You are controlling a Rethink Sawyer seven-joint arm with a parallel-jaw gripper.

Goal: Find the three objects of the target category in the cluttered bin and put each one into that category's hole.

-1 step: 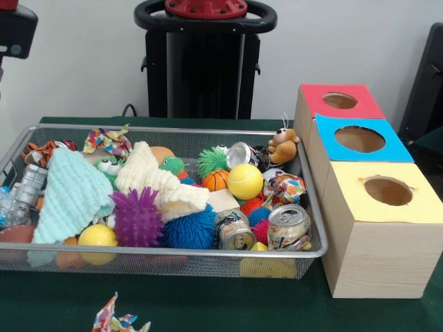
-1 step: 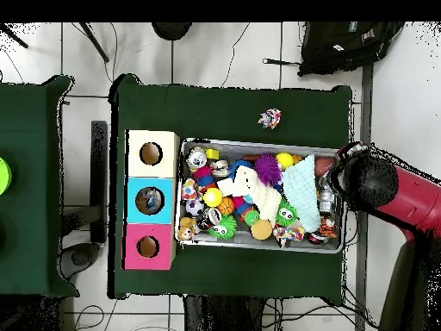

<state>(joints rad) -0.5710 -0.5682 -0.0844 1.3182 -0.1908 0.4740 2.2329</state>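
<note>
Holding mixed clutter, the wire mesh bin (image 1: 315, 235) sits on the green table (image 1: 208, 304): purple spiky ball (image 1: 136, 218), yellow ball (image 1: 245, 181), crushed cans (image 1: 288, 227), mint knitted cloth (image 1: 73, 194). Beside it stands the wooden box with red hole (image 1: 340, 101), blue hole (image 1: 359, 139) and yellow hole (image 1: 388, 191). Red arm (image 2: 405, 194) hangs over the bin's end in the overhead view; state of its jaws cannot be told.

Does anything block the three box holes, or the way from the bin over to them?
Nothing visible does. The red hole, blue hole and yellow hole are all uncovered. The boxes stand right beside the bin and rise above its rim, so objects must be lifted up. A plush monkey sits in the bin's corner by them.
</note>
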